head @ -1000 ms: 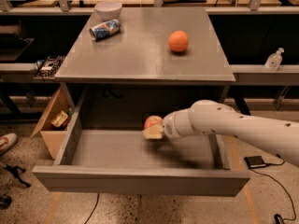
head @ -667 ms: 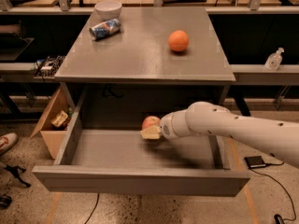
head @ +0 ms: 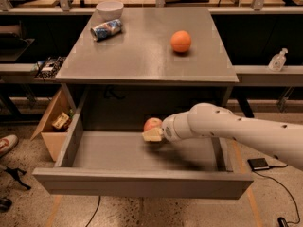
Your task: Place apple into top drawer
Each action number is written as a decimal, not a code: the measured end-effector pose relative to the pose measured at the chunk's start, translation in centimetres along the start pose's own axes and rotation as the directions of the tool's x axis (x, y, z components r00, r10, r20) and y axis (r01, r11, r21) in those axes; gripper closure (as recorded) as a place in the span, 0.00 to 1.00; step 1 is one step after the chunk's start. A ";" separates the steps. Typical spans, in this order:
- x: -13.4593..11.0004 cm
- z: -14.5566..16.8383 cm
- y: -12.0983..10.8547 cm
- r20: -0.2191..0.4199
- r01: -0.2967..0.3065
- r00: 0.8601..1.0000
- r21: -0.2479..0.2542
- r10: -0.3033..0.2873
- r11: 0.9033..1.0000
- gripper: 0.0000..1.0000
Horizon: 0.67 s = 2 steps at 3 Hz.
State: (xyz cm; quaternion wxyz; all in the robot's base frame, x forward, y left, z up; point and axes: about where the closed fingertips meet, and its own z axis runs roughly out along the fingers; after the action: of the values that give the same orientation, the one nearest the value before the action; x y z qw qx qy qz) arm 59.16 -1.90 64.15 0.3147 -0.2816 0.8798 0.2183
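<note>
The top drawer [head: 142,186] is pulled out wide open below the grey cabinet top [head: 137,56]. The red-pink apple [head: 152,123] is inside the drawer, near its back middle. My gripper [head: 151,129] reaches in from the right on the white arm [head: 227,126] and is opening around the apple, with one pale finger [head: 152,135] showing under it. The apple seems to be just above the drawer floor; the other finger is hidden behind the apple.
An orange round fruit [head: 181,41], a lying can [head: 106,30] and a white bowl [head: 109,8] are on the cabinet top. A cardboard box [head: 53,126] stands left of the drawer. A spray bottle [head: 277,60] sits on the right shelf. A shoe [head: 7,144] is on the floor at left.
My gripper has moved slightly to the left inside the drawer with the apple still in it. Nothing else has moved.
</note>
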 end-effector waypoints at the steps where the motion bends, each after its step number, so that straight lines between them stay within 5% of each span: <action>1: 0.0 0.0 -0.2 -0.003 -0.008 1.000 -0.015 0.008 1.000 0.36; 2: -0.2 -0.7 -0.8 0.004 -0.030 1.000 -0.031 0.030 0.999 0.12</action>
State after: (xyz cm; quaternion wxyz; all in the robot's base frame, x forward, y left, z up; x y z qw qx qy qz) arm 59.47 -2.83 64.61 0.3091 -0.2728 0.8797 0.2370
